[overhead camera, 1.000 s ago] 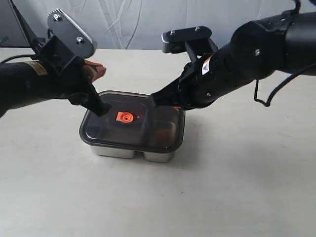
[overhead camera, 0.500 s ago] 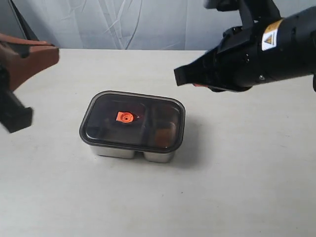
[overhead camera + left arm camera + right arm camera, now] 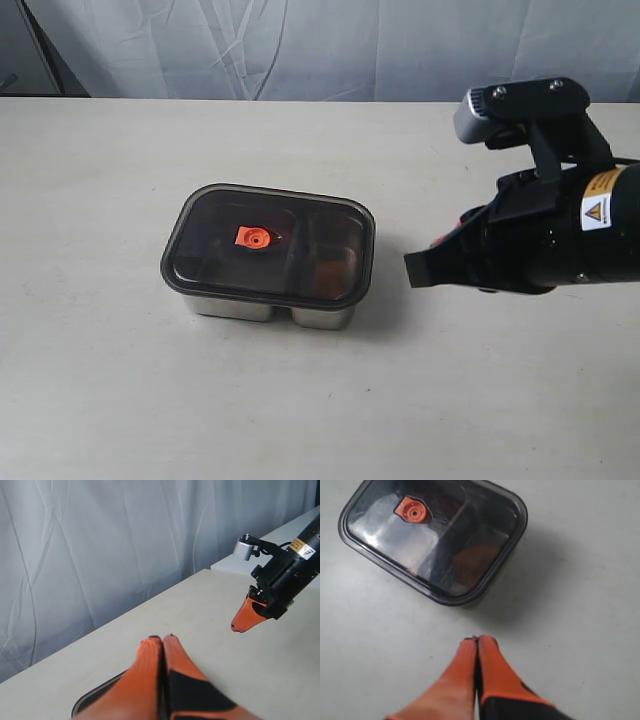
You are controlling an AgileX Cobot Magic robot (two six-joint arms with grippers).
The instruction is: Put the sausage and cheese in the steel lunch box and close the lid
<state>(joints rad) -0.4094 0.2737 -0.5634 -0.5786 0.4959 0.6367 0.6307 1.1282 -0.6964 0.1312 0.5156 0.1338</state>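
Seen from outside, the steel lunch box [image 3: 240, 306] sits in the middle of the table [image 3: 110, 400] with the lid [image 3: 300, 225] flat on top. Bare table lies all round its edges. The right gripper [image 3: 416, 270] hangs near the box's right side, not touching it. In the left wrist view, the left gripper [image 3: 161, 639] has its fingers pressed together on nothing, with a grey curtain [image 3: 75, 555] behind the table's far edge. In the right wrist view, the right gripper's fingers are squeezed together too, and hold nothing. A brownish-orange patch under the dark lid may be the cheese [image 3: 475, 560]. I cannot pick out the sausage.
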